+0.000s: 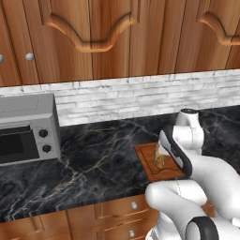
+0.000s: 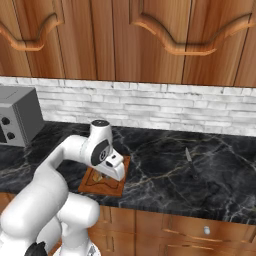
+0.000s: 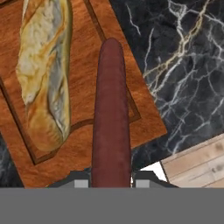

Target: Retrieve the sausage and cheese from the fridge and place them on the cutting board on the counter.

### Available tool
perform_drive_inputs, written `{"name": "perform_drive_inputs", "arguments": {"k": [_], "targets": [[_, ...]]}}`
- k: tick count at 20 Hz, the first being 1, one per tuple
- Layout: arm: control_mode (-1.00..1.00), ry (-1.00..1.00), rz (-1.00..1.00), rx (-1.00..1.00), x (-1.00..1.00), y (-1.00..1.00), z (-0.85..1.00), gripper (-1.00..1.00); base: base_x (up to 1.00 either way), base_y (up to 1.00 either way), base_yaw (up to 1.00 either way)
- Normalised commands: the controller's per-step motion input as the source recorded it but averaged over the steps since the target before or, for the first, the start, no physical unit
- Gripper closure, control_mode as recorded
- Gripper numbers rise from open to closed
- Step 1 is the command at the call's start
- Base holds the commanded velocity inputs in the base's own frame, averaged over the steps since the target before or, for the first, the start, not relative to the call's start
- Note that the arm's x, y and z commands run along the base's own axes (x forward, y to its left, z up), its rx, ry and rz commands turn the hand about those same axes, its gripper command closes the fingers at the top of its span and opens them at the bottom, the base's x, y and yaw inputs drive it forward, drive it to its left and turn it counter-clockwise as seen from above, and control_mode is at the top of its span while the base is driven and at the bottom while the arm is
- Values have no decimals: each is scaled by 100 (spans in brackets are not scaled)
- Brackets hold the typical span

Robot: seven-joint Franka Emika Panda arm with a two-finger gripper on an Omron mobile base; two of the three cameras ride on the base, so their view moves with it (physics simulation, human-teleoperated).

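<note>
Pinching the sausage between the two small dark fingertips of the gripper, jaws drawn in close on its near end. Seen in the hand view running from 6 o'clock up to 12, a slender dark red-brown stick sticking out well past the tips. Hanging over the cutting board, its far end over the board's inner field; whether touching the wood or just above cannot be told. Lying beside it on the board, toward 10 o'clock, a long tan loaf-like food, apart from the sausage by a strip of bare wood.

In the left base view, the board sits on the counter at about 4 o'clock, half hidden by the arm; a grey toaster oven at 9 o'clock. In the right base view, the board under the hand near 7 o'clock.

Judged light and fairly stiff: holds straight out from an end grip with no visible droop. Skin probably smooth and a bit slippery, round, so apt to roll once let go. End hold gives leverage for twisting in the tips; a grip nearer the middle, across the narrow width, likely steadier. Not fragile. Best laid flat along the board's length, clear of the loaf. No cheese or fridge in sight here.
</note>
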Motion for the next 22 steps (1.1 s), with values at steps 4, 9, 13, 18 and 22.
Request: {"name": "perform_drive_inputs", "arguments": {"k": [4,9,13,18,22], "targets": [[-100,-2,2,0,23,2,-27,100,0,0,0],[-100,2,2,0,5,5,-33,100,0,0,0],[-100,1,5,0,1,16,-30,100,0,0,0],[-100,2,18,-1,-9,15,-30,100,0,0,0],[-100,8,21,-3,1,12,-41,100,0,0,0]]}}
